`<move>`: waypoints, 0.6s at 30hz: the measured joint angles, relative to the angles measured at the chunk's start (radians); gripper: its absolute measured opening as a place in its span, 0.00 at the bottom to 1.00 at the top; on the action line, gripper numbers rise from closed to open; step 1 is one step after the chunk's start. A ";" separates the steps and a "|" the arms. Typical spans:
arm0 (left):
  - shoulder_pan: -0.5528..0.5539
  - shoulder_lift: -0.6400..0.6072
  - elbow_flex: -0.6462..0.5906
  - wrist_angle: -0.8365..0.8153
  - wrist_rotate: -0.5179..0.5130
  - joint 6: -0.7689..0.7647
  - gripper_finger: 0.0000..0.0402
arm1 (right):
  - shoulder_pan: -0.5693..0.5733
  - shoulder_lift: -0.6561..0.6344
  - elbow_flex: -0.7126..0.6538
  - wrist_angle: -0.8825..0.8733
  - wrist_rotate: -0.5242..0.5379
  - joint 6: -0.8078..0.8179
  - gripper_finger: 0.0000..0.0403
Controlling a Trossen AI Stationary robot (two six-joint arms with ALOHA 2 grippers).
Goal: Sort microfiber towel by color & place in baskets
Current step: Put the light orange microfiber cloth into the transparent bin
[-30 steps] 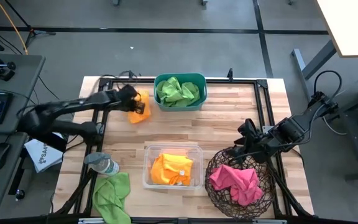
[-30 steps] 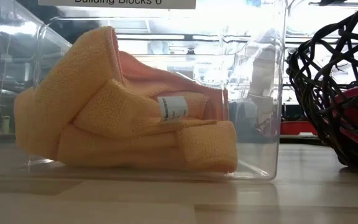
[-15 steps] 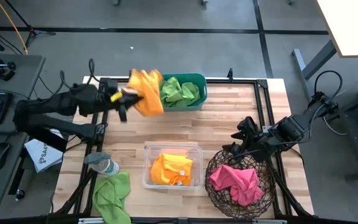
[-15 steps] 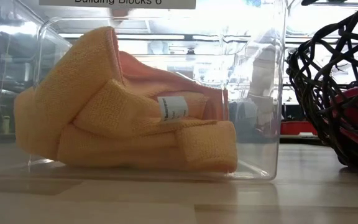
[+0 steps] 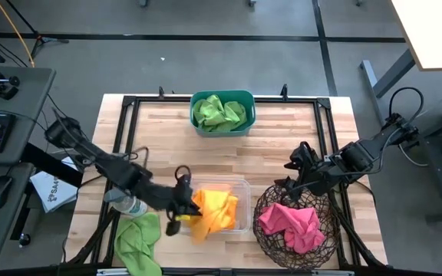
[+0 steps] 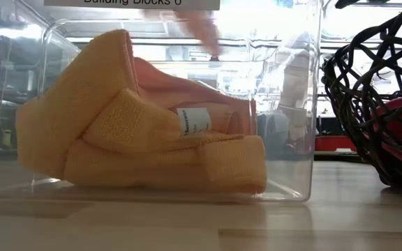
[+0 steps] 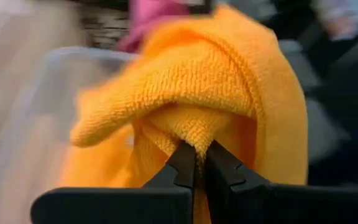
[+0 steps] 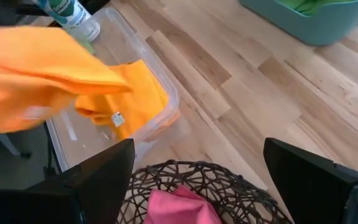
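The left claw is pinched tight on a yellow-orange towel, which hangs bunched over the near-left corner of the clear bin, above another orange towel lying inside. The right claw sits wide open and empty just above the wire basket, where a pink towel rests. Green towels fill the teal tub across the counter.

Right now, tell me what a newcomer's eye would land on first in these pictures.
The bright orange towel pinched in the left gripper, hanging at the clear bin's left edge, above another orange cloth already inside. Next come the pink towel in the dark wire basket at front right, with the right gripper open beside its rim, and the green towels in the teal tub at the back.
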State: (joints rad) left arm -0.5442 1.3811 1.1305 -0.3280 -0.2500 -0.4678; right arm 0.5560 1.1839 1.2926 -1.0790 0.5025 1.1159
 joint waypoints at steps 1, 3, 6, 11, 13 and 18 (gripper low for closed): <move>-0.004 0.021 0.000 -0.008 -0.059 -0.001 0.00 | 0.000 0.000 0.000 0.000 -0.001 -0.006 0.88; 0.010 0.056 0.000 -0.018 -0.145 -0.001 0.00 | 0.000 0.000 0.000 0.000 -0.005 -0.020 0.88; 0.054 0.104 0.000 -0.012 -0.125 0.007 0.00 | 0.000 0.000 0.000 0.000 -0.027 -0.046 0.88; 0.089 0.169 0.002 -0.016 0.083 0.005 0.00 | 0.000 0.000 0.000 0.000 -0.038 -0.052 0.88; 0.104 0.192 0.002 -0.016 0.188 -0.042 0.01 | 0.000 0.000 0.000 0.000 -0.039 -0.056 0.88; 0.149 0.211 0.002 -0.023 0.293 -0.134 0.12 | 0.000 0.000 0.000 0.000 -0.039 -0.078 0.88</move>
State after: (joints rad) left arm -0.3953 1.5921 1.1324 -0.3505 0.0430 -0.6019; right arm 0.5560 1.1839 1.2926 -1.0790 0.4637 1.0382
